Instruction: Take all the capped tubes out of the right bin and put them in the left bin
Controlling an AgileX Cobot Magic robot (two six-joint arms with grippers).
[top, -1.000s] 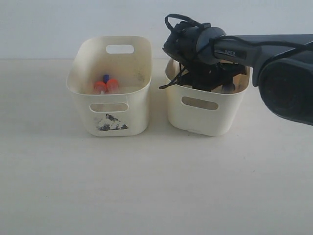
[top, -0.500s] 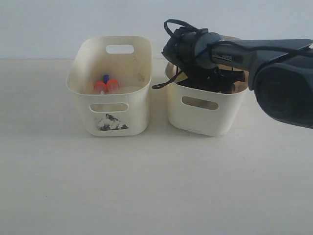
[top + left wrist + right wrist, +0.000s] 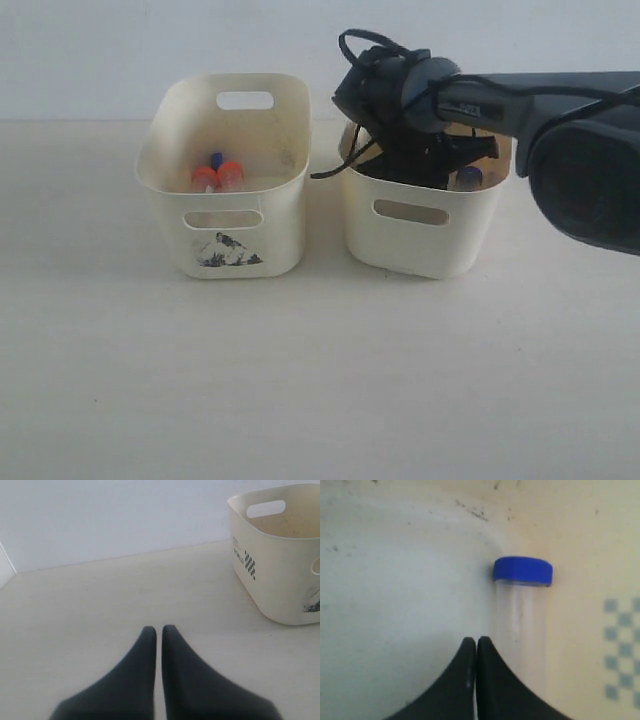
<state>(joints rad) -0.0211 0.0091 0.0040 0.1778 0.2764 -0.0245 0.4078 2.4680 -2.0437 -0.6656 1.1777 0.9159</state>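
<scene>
Inside the plain cream plastic bin (image 3: 420,245) the right gripper (image 3: 476,641) has its jaws pressed together on nothing, since the clear blue-capped tube (image 3: 521,620) lies just beside them; the left gripper (image 3: 159,630) is closed too.

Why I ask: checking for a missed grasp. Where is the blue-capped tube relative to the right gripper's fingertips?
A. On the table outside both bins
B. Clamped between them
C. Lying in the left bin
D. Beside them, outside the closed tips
D: in the right wrist view, the right gripper has its tips pressed together with nothing between them, and the blue-capped tube sits alongside them, ungripped.
</scene>
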